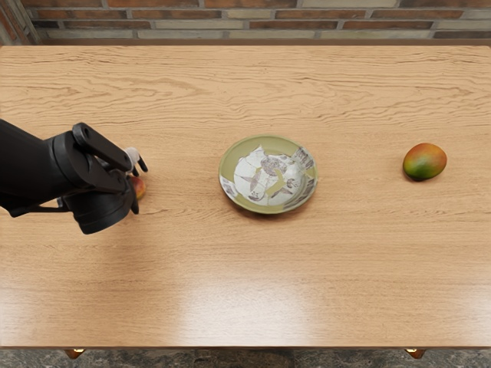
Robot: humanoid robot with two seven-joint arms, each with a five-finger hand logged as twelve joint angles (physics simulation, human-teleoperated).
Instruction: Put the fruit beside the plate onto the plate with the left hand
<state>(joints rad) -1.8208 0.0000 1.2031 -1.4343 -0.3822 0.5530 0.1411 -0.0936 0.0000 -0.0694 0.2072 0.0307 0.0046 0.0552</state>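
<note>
- Head view: the left arm, dark, came in from the picture's left edge and ended in the left hand, low over the table.
- A small fruit, reddish, lay on the table at the hand's 3 o'clock, right against it and half hidden (only a sliver showed).
- Whether the hand was closed on that fruit or merely set against it, I could not tell; its own bulk hid the contact.
- The plate, green-rimmed with a grey-white patterned centre, sat mid-table. The small fruit was at its 9 o'clock, apart from it and not on it.
- A mango, green and red, lay at the plate's 3 o'clock, well apart.
- A brick wall ran along the table's far edge, at 12 o'clock.
</note>
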